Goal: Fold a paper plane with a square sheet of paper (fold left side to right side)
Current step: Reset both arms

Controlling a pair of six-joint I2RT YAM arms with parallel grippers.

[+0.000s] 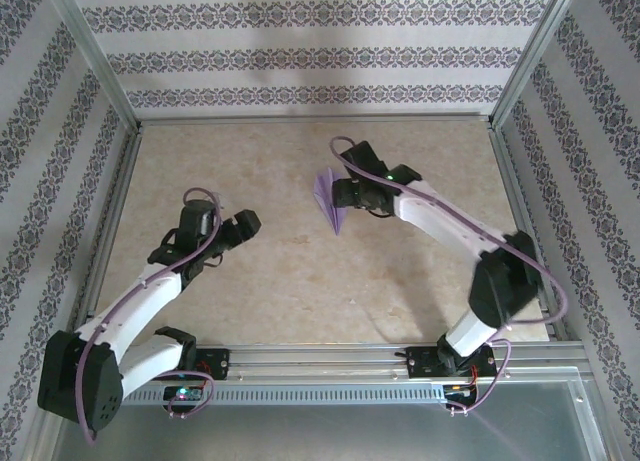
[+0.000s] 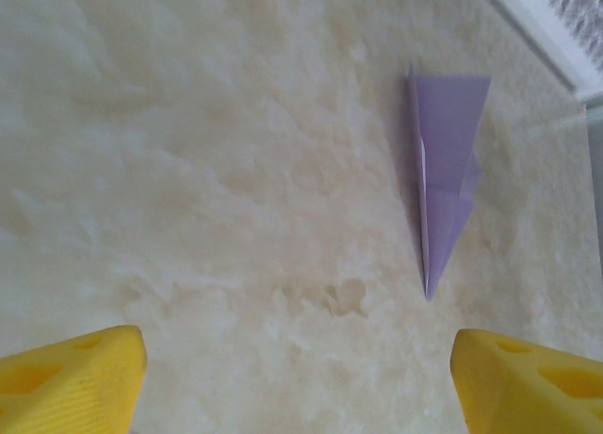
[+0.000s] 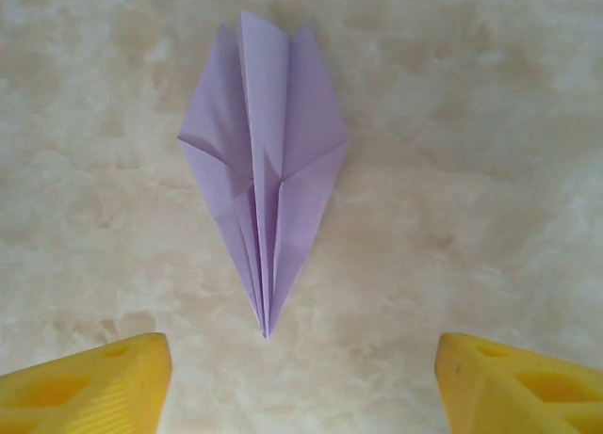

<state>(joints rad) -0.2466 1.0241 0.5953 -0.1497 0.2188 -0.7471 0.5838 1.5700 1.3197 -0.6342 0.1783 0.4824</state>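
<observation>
The paper plane lies flat on the beige marbled table, right of centre in the far half, with its nose pointing toward the near edge. The right gripper hangs directly over the plane's right side and covers part of it in the top view. In the right wrist view the 2 yellow fingers stand wide apart and hold nothing. The plane rests ahead of them with both wings spread beside a central ridge fold, its nose stopping just short of the gap between them. The left gripper sits over the left half of the table, well apart from the plane, with bare surface between them. Its jaws are also wide and empty in the left wrist view, where the plane lies ahead and to the right. A white frame rail crosses the corner beyond it. Aluminium rails bound the table on the left, far and right sides, backed by patterned walls. The near rail carries the 2 arm bases. A lavender cable loops along each arm. Open table lies to the plane's left and toward the near edge.
</observation>
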